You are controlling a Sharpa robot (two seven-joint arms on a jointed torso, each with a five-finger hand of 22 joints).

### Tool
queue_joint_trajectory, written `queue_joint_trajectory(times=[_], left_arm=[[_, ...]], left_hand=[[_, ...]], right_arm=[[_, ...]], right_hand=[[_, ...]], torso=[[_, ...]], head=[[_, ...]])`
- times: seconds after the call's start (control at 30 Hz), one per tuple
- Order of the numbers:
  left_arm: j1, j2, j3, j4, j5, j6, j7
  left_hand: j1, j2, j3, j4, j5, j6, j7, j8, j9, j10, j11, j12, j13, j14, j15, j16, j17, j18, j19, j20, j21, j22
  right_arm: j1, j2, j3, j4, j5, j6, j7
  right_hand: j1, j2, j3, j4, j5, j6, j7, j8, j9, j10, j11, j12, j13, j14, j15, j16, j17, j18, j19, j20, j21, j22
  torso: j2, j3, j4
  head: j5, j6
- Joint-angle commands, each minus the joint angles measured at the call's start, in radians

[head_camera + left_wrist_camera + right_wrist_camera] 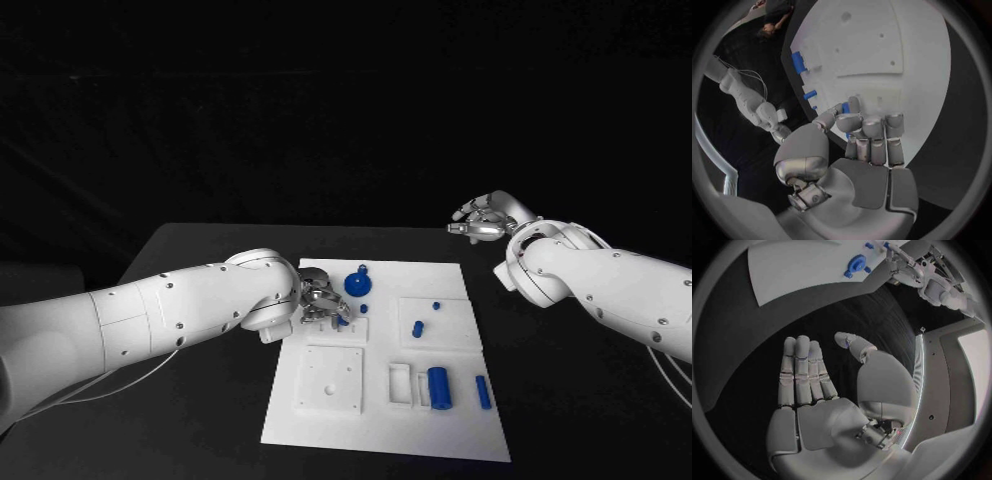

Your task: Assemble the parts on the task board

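The white task board lies in the middle of the black table. My left hand is low over its far left part, fingers curled in. In the left wrist view a small blue part shows between the thumb and the curled fingers, pinched there. A round blue part sits just beyond that hand and also appears in the right wrist view. My right hand hangs off the board's far right corner; its fingers are straight and apart, and its palm holds nothing.
Other blue parts are on the board: two small pegs at mid right, a thick cylinder and a slim bar near the front right. A white raised block with holes sits at front left.
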Motion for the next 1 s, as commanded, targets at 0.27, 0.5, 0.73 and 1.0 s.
queue_joint_trajectory(times=[0.27,0.5,0.73,1.0], left_arm=[[0.009,0.011,0.003,-0.025,0.030,0.127,-0.025],[0.012,0.014,0.004,-0.033,0.022,0.135,-0.031],[0.012,0.014,0.004,-0.029,-0.005,0.131,-0.033],[0.012,0.012,0.004,-0.029,-0.005,0.130,-0.034]], left_hand=[[0.050,0.038,0.032,-0.040,0.012,0.042,-0.039,0.001,0.006,-0.064,-0.053,0.002,0.002,-0.003,-0.033,0.007,0.001,0.002,-0.005,-0.164,0.007,-0.003],[0.051,0.038,0.033,-0.043,0.016,0.042,-0.039,0.000,0.010,-0.064,-0.053,0.002,0.003,-0.003,-0.033,0.008,0.001,0.002,-0.005,-0.164,0.008,-0.004],[0.051,0.039,0.033,-0.044,0.018,0.043,-0.039,0.000,0.012,-0.064,-0.053,0.002,0.003,-0.003,-0.033,0.008,0.001,0.002,-0.005,-0.164,0.009,-0.004],[0.050,0.039,0.033,-0.044,0.018,0.043,-0.039,-0.001,0.013,-0.064,-0.053,0.002,0.003,-0.003,-0.033,0.008,0.001,0.002,-0.005,-0.164,0.009,-0.005]], right_arm=[[-0.002,0.001,0.000,-0.001,-0.001,0.011,0.012],[-0.003,0.001,0.000,-0.001,0.000,0.012,0.012],[-0.003,0.000,0.000,-0.001,0.001,0.011,0.012],[-0.004,0.000,0.000,0.000,0.001,0.012,0.013]], right_hand=[[0.000,0.008,-0.001,-0.006,0.007,0.000,0.005,0.002,0.000,-0.009,0.002,0.005,-0.002,-0.007,0.000,-0.006,-0.001,0.007,0.005,0.002,-0.004,0.022],[0.000,0.008,-0.001,-0.006,0.007,0.000,0.005,0.002,0.000,-0.009,0.002,0.006,-0.002,-0.007,0.000,-0.006,-0.001,0.007,0.005,0.002,-0.005,0.022],[-0.001,0.008,-0.001,-0.007,0.007,0.000,0.005,0.002,0.000,-0.009,0.002,0.006,-0.003,-0.007,0.000,-0.006,-0.001,0.007,0.005,0.002,-0.005,0.022],[-0.001,0.009,0.000,-0.007,0.007,-0.001,0.005,0.002,0.000,-0.009,0.002,0.006,-0.003,-0.008,0.000,-0.006,-0.001,0.007,0.005,0.002,-0.005,0.022]], torso=[[0.000,0.0001,0.0005],[0.000,-0.0002,0.0004],[0.000,0.0000,0.0009],[0.000,-0.0003,0.0011]], head=[[0.001,-0.001],[0.002,-0.003],[0.001,-0.004],[0.001,-0.005]])
